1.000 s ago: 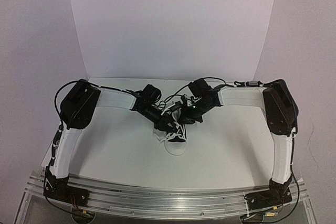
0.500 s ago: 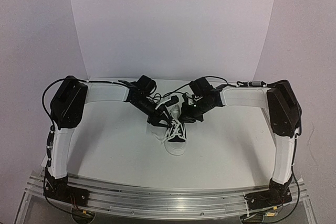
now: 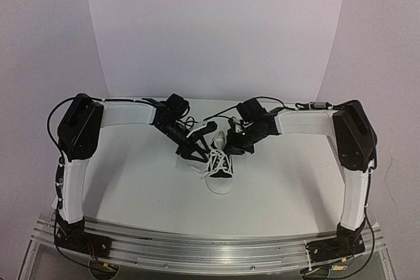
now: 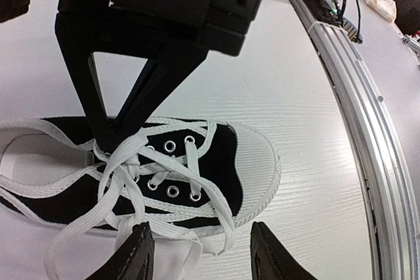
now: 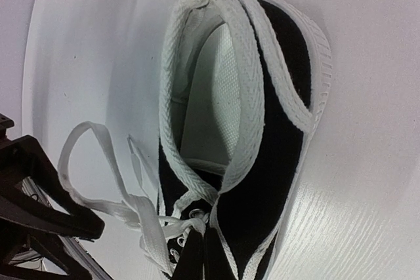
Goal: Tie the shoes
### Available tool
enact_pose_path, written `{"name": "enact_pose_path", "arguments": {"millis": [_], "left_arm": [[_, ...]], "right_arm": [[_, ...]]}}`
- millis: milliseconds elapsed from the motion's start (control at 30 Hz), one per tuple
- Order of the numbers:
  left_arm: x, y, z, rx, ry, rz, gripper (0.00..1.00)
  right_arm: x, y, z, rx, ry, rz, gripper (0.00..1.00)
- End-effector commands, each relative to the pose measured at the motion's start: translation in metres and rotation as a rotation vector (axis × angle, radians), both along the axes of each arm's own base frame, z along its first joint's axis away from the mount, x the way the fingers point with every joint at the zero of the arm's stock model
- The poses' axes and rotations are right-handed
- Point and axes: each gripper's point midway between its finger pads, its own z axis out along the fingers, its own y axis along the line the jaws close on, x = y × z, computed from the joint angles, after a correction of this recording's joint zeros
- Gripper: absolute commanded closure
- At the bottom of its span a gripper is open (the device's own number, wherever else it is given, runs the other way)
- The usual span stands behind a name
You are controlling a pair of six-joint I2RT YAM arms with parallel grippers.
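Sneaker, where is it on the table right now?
In the top view the black sneaker sits centred on the table, toe toward the near edge, left hand at its left, right hand by its heel end.

A small black canvas sneaker [image 3: 221,174] with white toe cap and sole stands upright on the white table [image 3: 131,185], toe nearward. Its long white laces [image 4: 125,162] are loosely crossed.
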Motion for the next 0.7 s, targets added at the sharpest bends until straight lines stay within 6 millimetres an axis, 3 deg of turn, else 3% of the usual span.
{"name": "enact_pose_path", "arguments": {"millis": [0,67,233,467,667], "left_arm": [[-0.007,0.005,0.079,-0.204,-0.070,-0.084,0.51],[-0.013,0.012,0.089,-0.249,-0.064,-0.127,0.50],[-0.036,0.031,0.061,-0.217,-0.079,-0.246,0.48],[-0.025,0.034,0.045,-0.206,-0.177,-0.259,0.51],[-0.028,0.009,0.029,-0.268,-0.038,-0.266,0.46]], "right_arm": [[0.002,-0.002,0.020,0.015,-0.041,-0.018,1.00],[0.002,-0.001,0.019,0.016,-0.038,-0.018,1.00],[0.003,0.000,0.018,0.018,-0.040,-0.018,1.00],[0.003,0.001,0.017,0.021,-0.036,-0.011,1.00],[0.002,0.002,0.013,0.022,-0.027,-0.009,1.00]]}}
